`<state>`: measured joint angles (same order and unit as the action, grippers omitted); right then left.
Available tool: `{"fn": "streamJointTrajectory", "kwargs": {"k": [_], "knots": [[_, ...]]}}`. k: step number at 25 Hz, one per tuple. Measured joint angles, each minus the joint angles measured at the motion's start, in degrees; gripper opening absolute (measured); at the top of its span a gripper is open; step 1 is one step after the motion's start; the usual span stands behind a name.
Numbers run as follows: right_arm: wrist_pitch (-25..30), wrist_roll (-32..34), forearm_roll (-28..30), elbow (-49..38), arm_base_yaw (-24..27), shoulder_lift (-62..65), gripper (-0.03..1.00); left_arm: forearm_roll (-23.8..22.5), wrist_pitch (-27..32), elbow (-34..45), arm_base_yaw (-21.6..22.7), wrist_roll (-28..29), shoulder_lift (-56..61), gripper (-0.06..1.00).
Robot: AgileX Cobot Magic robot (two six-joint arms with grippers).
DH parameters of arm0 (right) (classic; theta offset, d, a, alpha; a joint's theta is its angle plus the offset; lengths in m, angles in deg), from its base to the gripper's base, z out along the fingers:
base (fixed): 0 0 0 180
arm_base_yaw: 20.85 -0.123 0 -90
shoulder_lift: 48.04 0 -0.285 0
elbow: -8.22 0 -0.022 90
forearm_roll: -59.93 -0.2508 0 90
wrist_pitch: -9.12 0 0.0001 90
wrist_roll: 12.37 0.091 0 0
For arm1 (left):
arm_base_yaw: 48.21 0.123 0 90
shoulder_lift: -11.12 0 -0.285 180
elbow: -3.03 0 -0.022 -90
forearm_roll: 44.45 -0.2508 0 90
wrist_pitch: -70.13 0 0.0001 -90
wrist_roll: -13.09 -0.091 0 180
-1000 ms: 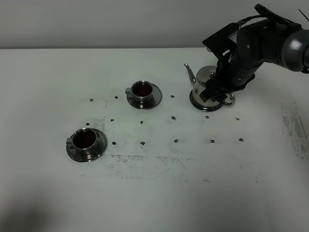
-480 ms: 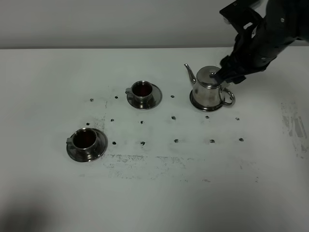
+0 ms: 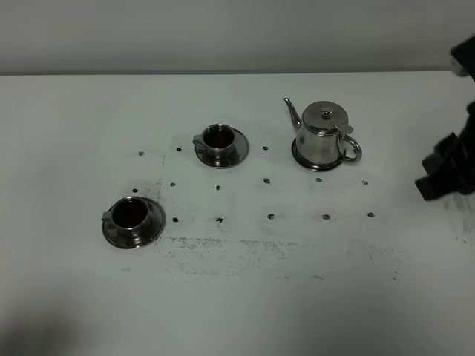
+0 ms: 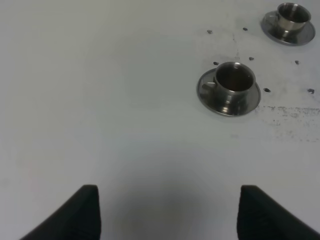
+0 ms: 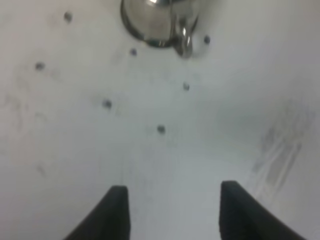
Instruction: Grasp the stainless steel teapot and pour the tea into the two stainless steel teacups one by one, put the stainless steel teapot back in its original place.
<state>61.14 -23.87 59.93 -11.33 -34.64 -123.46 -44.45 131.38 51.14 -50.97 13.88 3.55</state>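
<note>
Bare table [image 3: 312, 297] up front — teapot [image 3: 320, 133], cups [image 3: 220, 141] stand behind.

The right wrist view is blurred. The right pincer [image 5: 170, 210] has its two dark fingertips [image 5: 116, 212] spread apart, with only bare white worktop [image 5: 75, 150] between them. Well beyond them the stainless steel teapot [image 5: 155, 22] is cut by the frame edge; its loop handle [image 5: 184, 37] points toward the pincer. Small dark dots [image 5: 160, 129] lie scattered on the worktop, and faint grey scuff marks [image 5: 277, 155] show at one side.
</note>
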Motion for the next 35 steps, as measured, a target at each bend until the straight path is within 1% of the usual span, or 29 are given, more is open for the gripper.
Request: {"fn": "streamJointTrajectory", "kwargs": {"k": [1, 4, 7, 9, 12, 14, 17, 22, 31, 35], "knots": [[0.0, 0.0, 0.0, -2.7, 0.0, 3.6, 0.38, 0.0, 0.0, 0.0, 0.0, 0.0, 0.0, 0.56], [0.9, 0.0, -2.5, -10.1, 0.0, 14.2, 0.35, 0.0, 0.0, 0.0, 0.0, 0.0, 0.0, 0.56], [4.9, 0.0, -5.4, -16.0, 0.0, 24.6, 0.33, 0.0, 0.0, 0.0, 0.0, 0.0, 0.0, 0.56], [9.0, 0.0, -5.8, -18.4, 0.0, 30.5, 0.31, 0.0, 0.0, 0.0, 0.0, 0.0, 0.0, 0.56], [12.3, 0.0, -5.6, -20.4, 0.0, 37.2, 0.29, 0.0, 0.0, 0.0, 0.0, 0.0, 0.0, 0.56], [12.5, 0.0, -5.2, -21.8, 0.0, 40.5, 0.28, 0.0, 0.0, 0.0, 0.0, 0.0, 0.0, 0.56], [11.2, 0.0, -5.2, -25.0, 0.0, 44.4, 0.26, 0.0, 0.0, 0.0, 0.0, 0.0, 0.0, 0.56], [12.1, 1.0, -5.2, -27.5, 0.3, 48.4, 0.24, 0.0, 0.0, 0.0, 0.0, 0.0, 0.0, 0.56], [12.0, 3.0, -4.1, -27.6, 5.3, 57.7, 0.23, 0.0, 0.0, 0.0, 0.0, 0.0, 0.0, 0.56], [12.0, 3.0, -4.0, -27.6, 8.5, 61.3, 0.23, 0.0, 0.0, 0.0, 0.0, 0.0, 0.0, 0.56]]}}
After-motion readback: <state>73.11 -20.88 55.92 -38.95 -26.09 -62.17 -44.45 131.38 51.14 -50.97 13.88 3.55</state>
